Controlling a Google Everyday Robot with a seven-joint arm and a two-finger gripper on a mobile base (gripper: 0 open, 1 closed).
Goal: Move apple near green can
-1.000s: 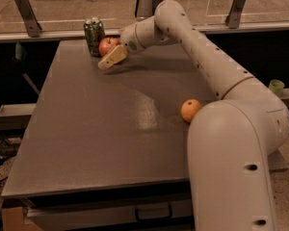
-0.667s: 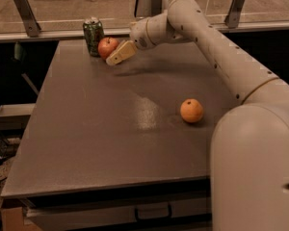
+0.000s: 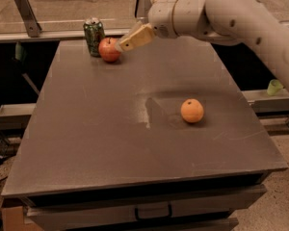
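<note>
The red apple (image 3: 109,49) sits on the grey table (image 3: 111,143) at its far left, right beside the dark green can (image 3: 94,35), almost touching it. My gripper (image 3: 127,41) hangs just to the right of the apple and slightly above it. Its tan fingers (image 3: 137,36) point down-left toward the apple, open and holding nothing. The apple rests free on the table.
A smaller orange fruit (image 3: 192,110) lies on the right middle of the table. My arm (image 3: 221,13) reaches in from the upper right. A metal rail (image 3: 43,32) runs behind the table's far edge. A small green cup (image 3: 274,86) stands off the table's right side.
The gripper has drawn back to the right and up. The apple stays beside the green can. The view has not shifted.
</note>
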